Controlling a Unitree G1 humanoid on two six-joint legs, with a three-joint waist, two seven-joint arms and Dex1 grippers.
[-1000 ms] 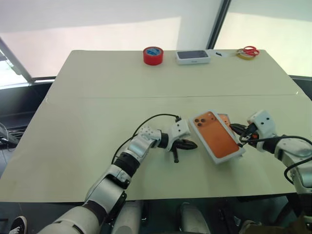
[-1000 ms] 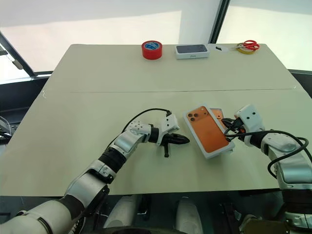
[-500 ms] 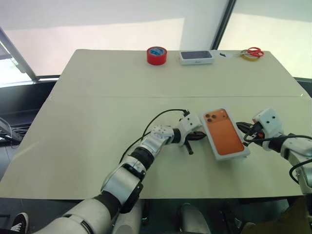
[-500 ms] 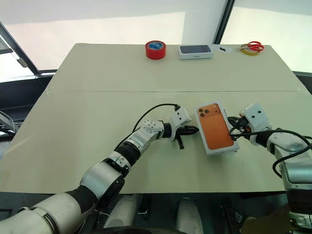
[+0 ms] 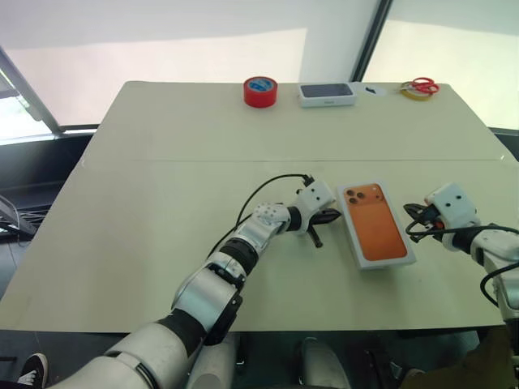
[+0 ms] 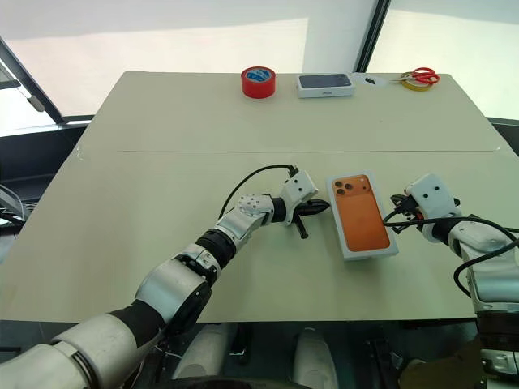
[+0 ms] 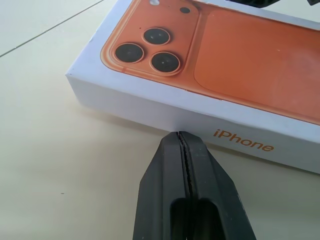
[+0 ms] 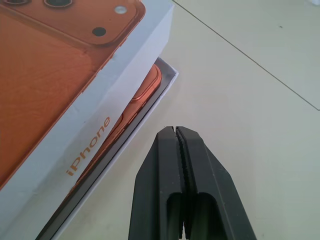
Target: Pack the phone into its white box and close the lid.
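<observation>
The lid [image 5: 375,227], white with an orange phone printed on top, lies on the table's near right part. In the right wrist view it sits slightly askew over the white box [image 8: 169,75], whose thin rim sticks out at one corner. The orange edge of the phone [image 8: 144,96] shows in the gap under the lid. My left gripper [image 5: 328,216] is shut, its tips right at the lid's left side wall [image 7: 150,107]. Off the lid's right side, a short way from the box corner, my right gripper [image 5: 412,213] is shut and holds nothing.
At the table's far edge stand a red tape roll [image 5: 259,91], a white box with a dark top [image 5: 326,94], and red scissors [image 5: 418,83] on a yellow ring. The table's front edge runs just below both arms.
The lid has swung from a slanted pose to nearly square and settled lower over the box. My left gripper moved right up to its side. My right gripper drew back to the right.
</observation>
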